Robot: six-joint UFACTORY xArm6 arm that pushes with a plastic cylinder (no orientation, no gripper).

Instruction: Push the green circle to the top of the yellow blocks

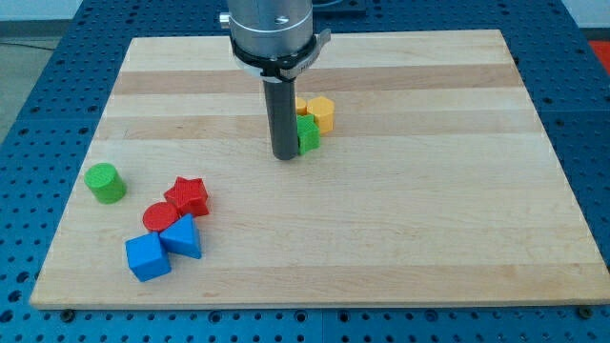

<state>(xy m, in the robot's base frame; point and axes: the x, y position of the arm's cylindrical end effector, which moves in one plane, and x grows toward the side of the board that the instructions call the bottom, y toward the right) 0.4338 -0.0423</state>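
The green circle (105,183) sits near the board's left edge, far from the yellow blocks. A yellow hexagon block (321,112) lies just above the board's middle, with a second yellow block (301,103) partly hidden behind my rod on its left. A green block (308,134), shape unclear, touches them from below. My tip (286,156) rests on the board at the left side of that green block, far to the right of the green circle.
A red star (189,196), a red circle (160,216), a blue triangle (183,236) and a blue cube (147,256) cluster at the lower left, just right of and below the green circle. The wooden board (400,238) ends in blue table all round.
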